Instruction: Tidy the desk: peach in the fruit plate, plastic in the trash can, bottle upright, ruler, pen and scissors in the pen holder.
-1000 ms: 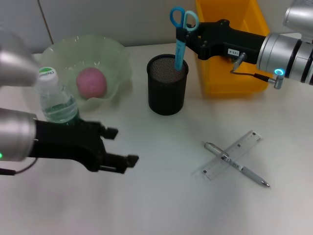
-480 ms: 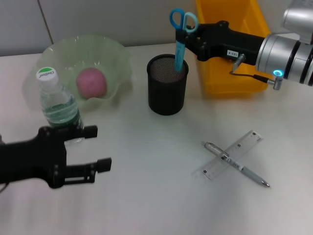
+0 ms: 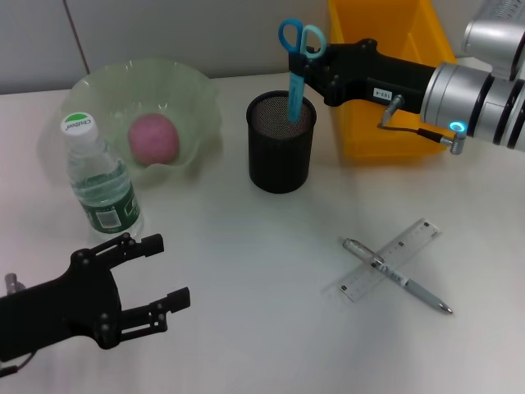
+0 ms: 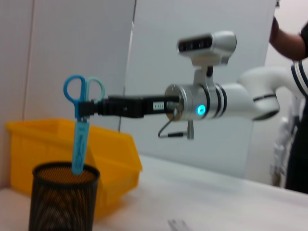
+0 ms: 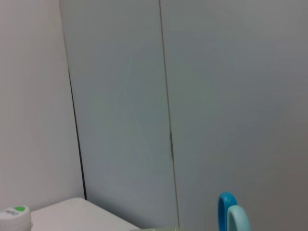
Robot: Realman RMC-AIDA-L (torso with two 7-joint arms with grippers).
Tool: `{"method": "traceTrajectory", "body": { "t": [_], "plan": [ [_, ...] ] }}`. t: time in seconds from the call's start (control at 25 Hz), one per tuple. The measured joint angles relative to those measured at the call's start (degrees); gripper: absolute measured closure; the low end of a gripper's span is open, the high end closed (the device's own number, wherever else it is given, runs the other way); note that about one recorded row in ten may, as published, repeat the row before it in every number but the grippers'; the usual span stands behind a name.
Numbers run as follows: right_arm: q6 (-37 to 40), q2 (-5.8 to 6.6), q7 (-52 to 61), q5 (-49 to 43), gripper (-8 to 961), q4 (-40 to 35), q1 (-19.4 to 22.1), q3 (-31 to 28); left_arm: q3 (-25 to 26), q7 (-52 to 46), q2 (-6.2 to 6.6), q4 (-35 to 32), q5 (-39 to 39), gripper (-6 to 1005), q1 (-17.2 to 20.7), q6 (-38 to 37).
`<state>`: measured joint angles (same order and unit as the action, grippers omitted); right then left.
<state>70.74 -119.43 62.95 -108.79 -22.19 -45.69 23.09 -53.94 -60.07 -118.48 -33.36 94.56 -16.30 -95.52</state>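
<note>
The blue scissors [image 3: 295, 61] hang point-down with their tip inside the black mesh pen holder [image 3: 281, 152], and my right gripper [image 3: 316, 59] is shut on them just below the handles. The left wrist view shows the scissors [image 4: 79, 125] over the holder [image 4: 62, 197]; their handles [image 5: 233, 216] also show in the right wrist view. The bottle [image 3: 100, 180] stands upright and free at the left. My left gripper [image 3: 171, 269] is open, low at the near left, apart from the bottle. The peach [image 3: 152, 137] lies in the green fruit plate [image 3: 197, 90]. Ruler [image 3: 392, 256] and pen [image 3: 398, 279] lie crossed on the desk.
A yellow bin [image 3: 390, 82] stands at the back right behind my right arm, close to the pen holder. The desk edge meets a grey wall at the back.
My left gripper has drawn back from the bottle toward the near left; the bottle stays upright. The right gripper shifted the scissors slightly left above the holder.
</note>
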Motion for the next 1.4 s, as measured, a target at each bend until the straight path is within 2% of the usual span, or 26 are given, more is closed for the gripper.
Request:
{"method": "traceTrajectory", "body": {
  "t": [0.12, 0.84, 1.04, 1.2, 1.24, 1.28, 1.32, 1.4],
  "plan": [
    [-0.4, -0.07, -0.4, 0.7, 786, 0.7, 0.1, 0.2, 0.3, 3.7, 0.09, 3.8, -2.0, 155, -0.1, -0.5],
    [-4.4, -0.05, -0.9, 0.8, 756, 2.8, -0.1, 1.6, 0.2, 3.5, 0.09, 4.3, -2.1, 155, 0.3, -2.8],
    [-3.1, -0.02, -0.9, 1.6, 516, 2.6, 0.4, 1.5, 0.3, 3.4, 0.14, 4.3, -2.1, 155, 0.4, -3.2],
    [3.0, 0.06, -1.1, 5.9, 467, 0.8, 3.1, 1.4, 0.4, 3.4, 0.2, 4.4, -2.1, 155, 0.4, -3.3],
    [7.5, 0.1, -1.5, 9.0, 454, -1.0, 5.5, 1.6, 0.4, 3.2, 0.21, 4.3, -2.0, 155, 0.4, -3.3],
    [7.5, 0.1, -1.5, 9.0, 442, -1.0, 5.5, 1.6, 0.4, 3.1, 0.23, 4.3, -2.0, 155, 0.4, -3.3],
    [12.0, 0.16, -1.8, 11.5, 430, -2.7, 7.8, 1.6, 0.4, 3.0, 0.25, 4.2, -2.0, 155, 0.4, -3.3],
    [14.5, 0.23, -1.8, 12.6, 405, -3.5, 9.2, 1.6, 0.4, 3.0, 0.26, 4.1, -2.0, 155, 0.4, -3.3]
  ]
}}
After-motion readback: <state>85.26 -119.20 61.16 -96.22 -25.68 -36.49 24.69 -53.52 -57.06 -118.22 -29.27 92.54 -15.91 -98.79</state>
